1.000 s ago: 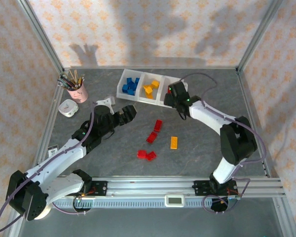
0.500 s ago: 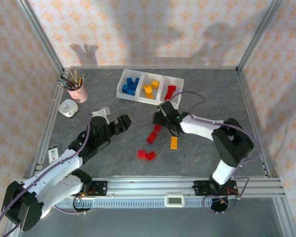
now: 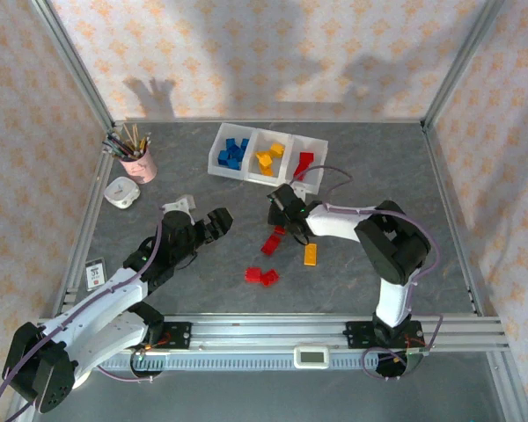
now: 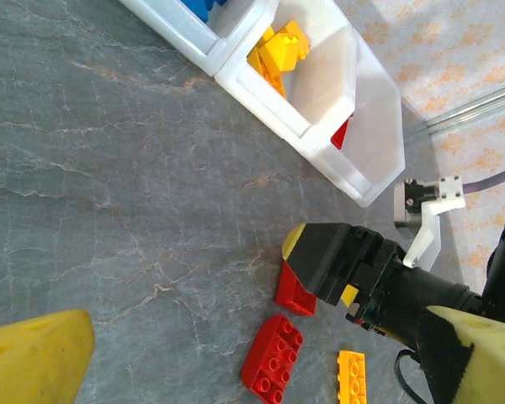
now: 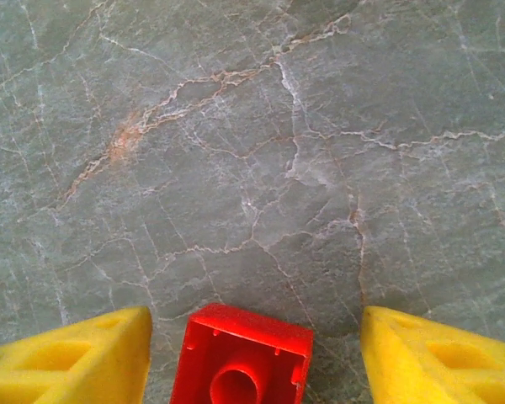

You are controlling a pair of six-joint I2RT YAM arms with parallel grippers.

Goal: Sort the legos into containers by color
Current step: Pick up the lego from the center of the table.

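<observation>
Seen from above, the right hand (image 3: 282, 214) hangs low over the table (image 3: 378, 167). Its fingers are spread and empty, and it mostly hides a red brick (image 3: 282, 230) beneath it. A second red brick (image 3: 270, 243) lies just beside that one, on the side toward the arm bases. An orange brick (image 3: 310, 255) sits near the hand's right. The tray (image 3: 243, 176) stands beyond the hand, its red compartment (image 3: 317, 163) the closest. The left hand (image 3: 218, 220), also spread and empty, rests well off to the left, apart from every brick.

In the left wrist view, that hand's own yellow fingers (image 4: 34, 358) stand wide apart with nothing gripped. Ahead of them, the right hand's black fingers straddle the red brick. Too little of the brick shows here to read its long axis.

In the right wrist view, the brick lies on the table between the two yellow fingers (image 5: 67, 358) and touches neither. The gap is wider on the view's right. The brick's face toward the camera shows a hollow with a round tube, not studs. Its far edge runs nearly across the line between the fingers, slightly skewed, and its body runs back toward the palm. I therefore judge that the long axis points along the hand, so the fingers would close across the short width.

To pick it well, the hand should shift slightly to centre the brick and turn the wrist a touch to square the pads. It should then lower, close gently without nudging the neighbouring brick, and lift straight before carrying.
</observation>
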